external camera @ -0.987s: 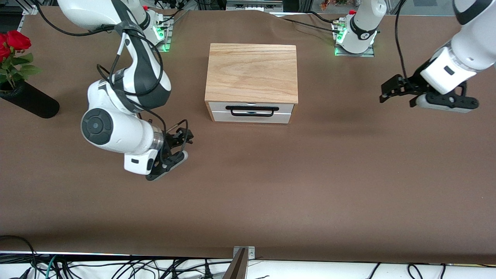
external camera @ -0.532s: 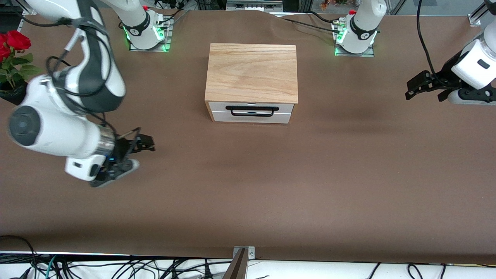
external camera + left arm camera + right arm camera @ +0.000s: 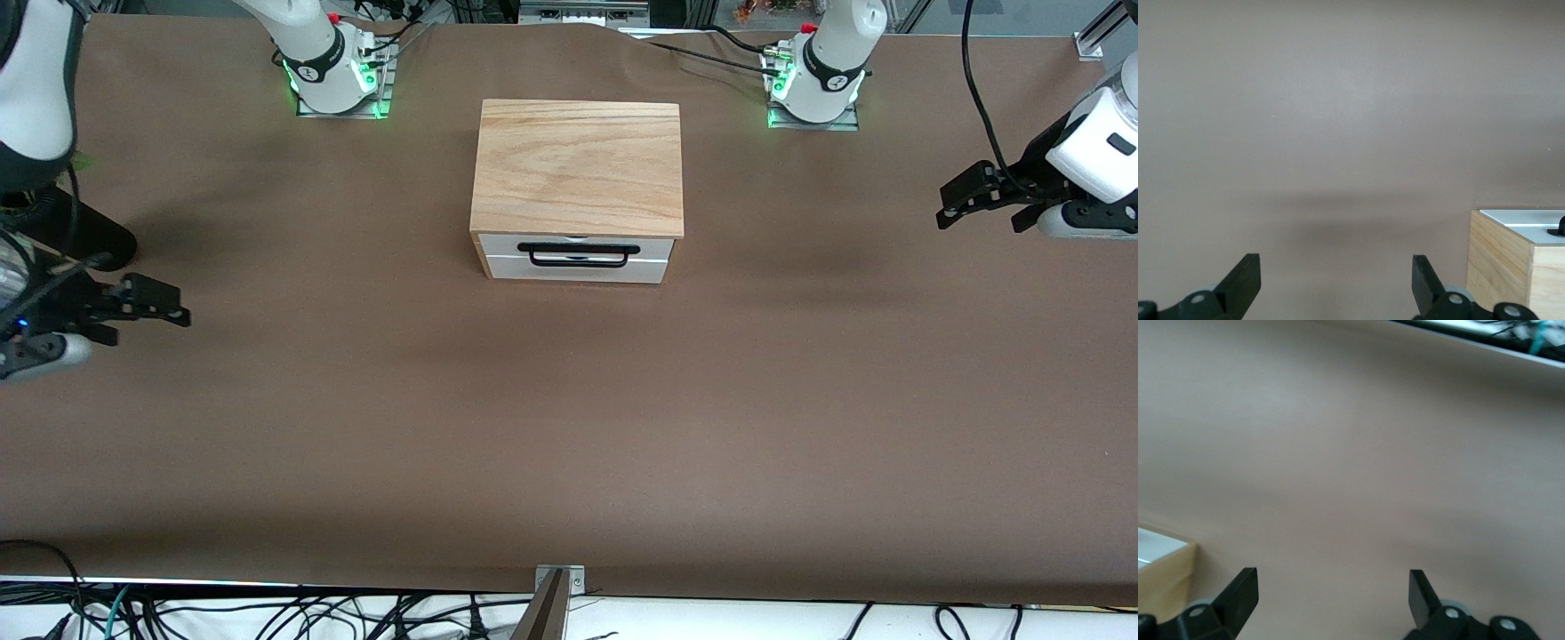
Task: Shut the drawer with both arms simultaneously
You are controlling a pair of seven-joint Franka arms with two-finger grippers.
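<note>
Brown paper-covered worktop [image 3: 569, 427], mostly bare; cables along the edge nearest the front camera. A small light-wood box [image 3: 578, 164] sits mid-worktop between the two arm bases. Its drawer [image 3: 576, 260], white front with a black wire handle [image 3: 578, 255], faces the front camera and looks pushed in flush or nearly so; no visible tray sticking out.

Left gripper [image 3: 965, 197]: up over the worktop at the left arm's end, well apart from the box. Jaws spread wide and holding nothing, as the left wrist view confirms [image 3: 1336, 280]. A corner of the box with its white front shows off to one side of the jaws there.

Right gripper [image 3: 147, 302]: over the worktop at the right arm's end, also well apart from the box, just beside a dark cylinder [image 3: 80, 238] at the worktop edge. Jaws wide apart and empty [image 3: 1331, 597]; a corner of the box shows in its wrist view too.

Handling judgement: the drawer is likely light, rigid wood on plain runners, low friction. The box itself looks light and unfixed, so a push from one side could slide or twist it. No grasp needed: press flat on the white panel, one contact either side of the handle, evenly, toward the box. The thin wire handle is a poor push point. If any closing remains, travel is slight.
</note>
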